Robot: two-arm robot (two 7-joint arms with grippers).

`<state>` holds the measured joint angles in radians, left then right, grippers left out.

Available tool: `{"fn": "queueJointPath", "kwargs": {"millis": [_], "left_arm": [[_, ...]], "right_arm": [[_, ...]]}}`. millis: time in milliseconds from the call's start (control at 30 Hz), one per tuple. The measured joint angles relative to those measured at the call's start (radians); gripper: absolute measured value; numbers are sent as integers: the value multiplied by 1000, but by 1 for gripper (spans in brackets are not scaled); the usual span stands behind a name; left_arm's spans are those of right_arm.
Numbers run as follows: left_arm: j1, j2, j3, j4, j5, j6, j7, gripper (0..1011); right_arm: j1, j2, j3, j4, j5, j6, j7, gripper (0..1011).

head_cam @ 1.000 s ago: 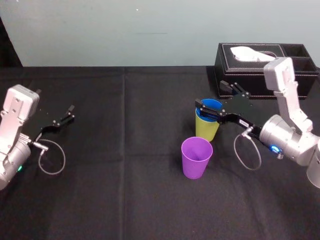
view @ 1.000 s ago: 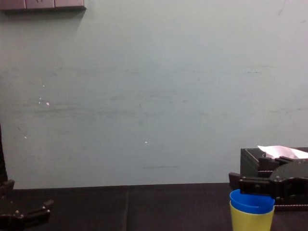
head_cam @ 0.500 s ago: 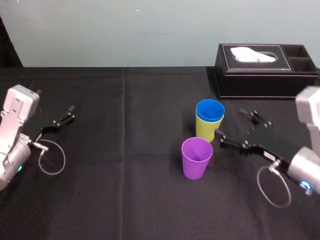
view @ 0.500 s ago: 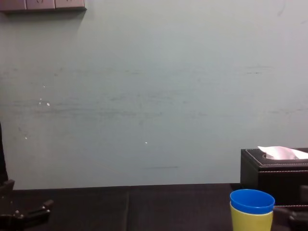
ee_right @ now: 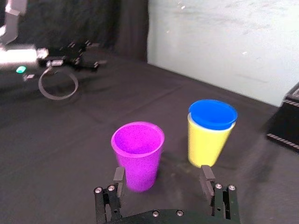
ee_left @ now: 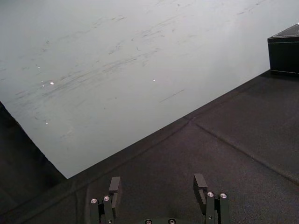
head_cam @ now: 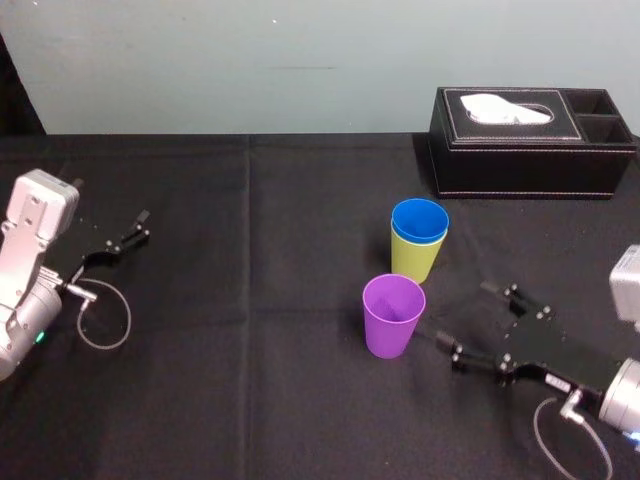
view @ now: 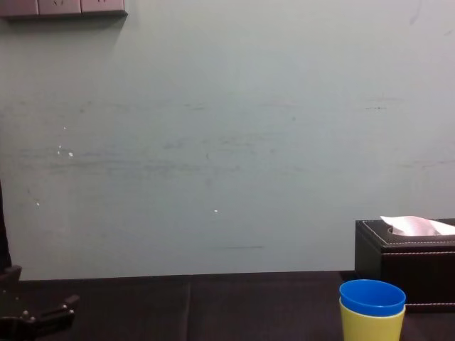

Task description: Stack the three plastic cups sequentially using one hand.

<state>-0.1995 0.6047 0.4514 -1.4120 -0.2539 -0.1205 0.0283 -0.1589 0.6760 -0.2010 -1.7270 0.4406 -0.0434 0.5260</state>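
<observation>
- The right tool (head_cam: 464,316) hovers low over the near right of the black tabletop (head_cam: 250,350), fingers spread wide and empty, just beside the purple cup (head_cam: 394,316) and pointing at it.
- The purple cup stands upright and alone, mouth up. It looks light, thin-walled and smooth, so it is likely to slide or tip under a nudge and to flex if pinched hard. A gentle squeeze across the upper wall, just under the rim, appears the safest hold.
- Just behind it, the blue cup (head_cam: 420,220) sits nested in the yellow-green cup (head_cam: 412,258), only its rim showing above.
- The left tool (head_cam: 135,232) rests parked at the far left, fingers apart, holding nothing.
- A black tissue box (head_cam: 530,140) sits at the back right, well clear of the cups.
- A second ago the right tool was at the blue cup's rim. It has since drawn back towards the robot and dropped to the purple cup's level, while all three cups have stayed put.
</observation>
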Motion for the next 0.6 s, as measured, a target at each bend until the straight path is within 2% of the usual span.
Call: {"fn": "queueJointPath", "kwargs": {"millis": [233,600], "left_arm": [[0,0,0,0,0,0,0,1011],[0,0,0,0,0,0,0,1011]], "right_arm": [[3,-5,-47,34,-40,-32,16,1003],[44,-54,-93,72,-85,-12,-20,1003]]}}
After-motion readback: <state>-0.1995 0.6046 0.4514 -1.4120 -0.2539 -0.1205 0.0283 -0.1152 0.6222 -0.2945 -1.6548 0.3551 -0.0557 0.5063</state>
